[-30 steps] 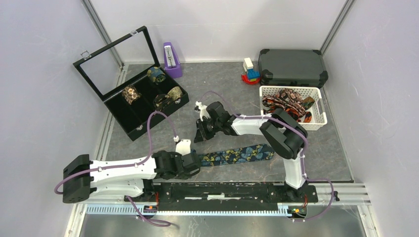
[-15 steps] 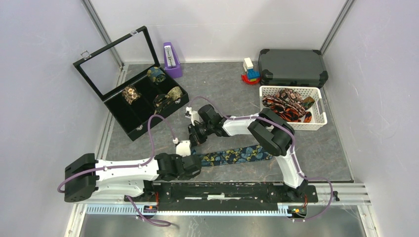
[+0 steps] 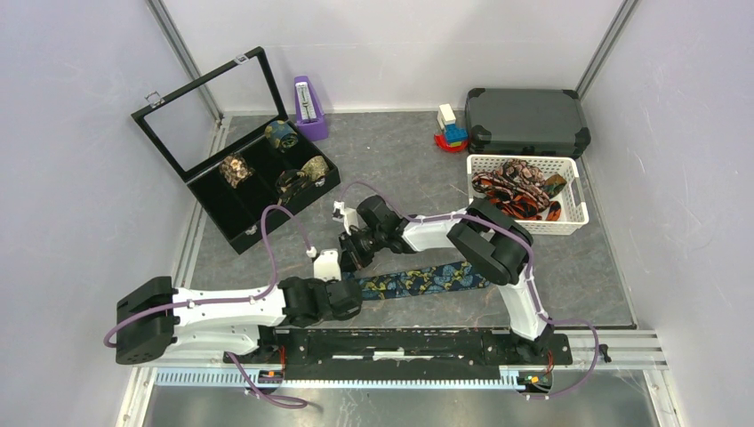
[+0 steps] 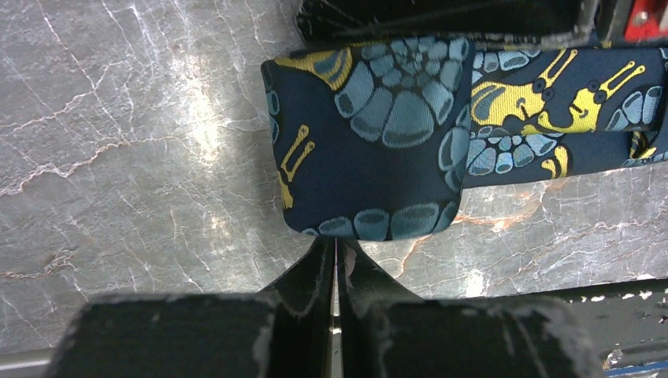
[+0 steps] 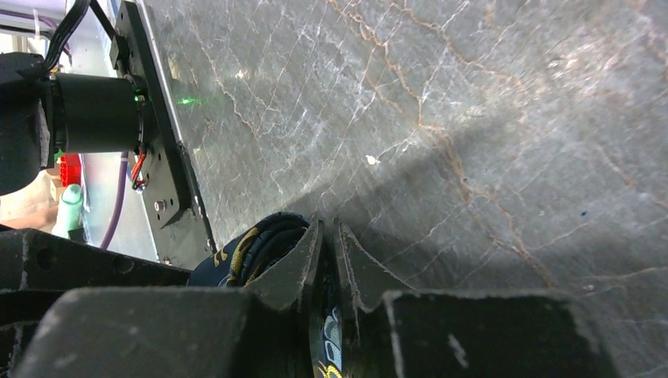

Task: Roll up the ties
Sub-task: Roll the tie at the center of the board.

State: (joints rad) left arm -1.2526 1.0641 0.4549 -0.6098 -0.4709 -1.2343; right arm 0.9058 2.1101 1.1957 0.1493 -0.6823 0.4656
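A navy tie (image 3: 427,279) with a blue-and-yellow snail pattern lies along the near floor, its left end rolled into a small coil. My left gripper (image 3: 348,298) is at that coil. In the left wrist view the jaws stand shut (image 4: 336,246), their tips under the edge of the coil (image 4: 370,142). My right gripper (image 3: 349,256) reaches in from behind. In the right wrist view it (image 5: 329,228) is shut on a strip of the same fabric, with the coil (image 5: 256,246) beside its left finger. Loose red-orange and brown ties (image 3: 511,182) fill the white basket (image 3: 576,213).
An open black box (image 3: 213,213) at the back left holds several rolled ties (image 3: 236,169). A purple metronome (image 3: 308,107), toy blocks (image 3: 451,127) and a dark case (image 3: 526,120) stand along the back. The rail (image 3: 400,342) runs along the near edge.
My right gripper has moved left and nearer, down to the tie's rolled end beside the left gripper. The left gripper has barely moved.
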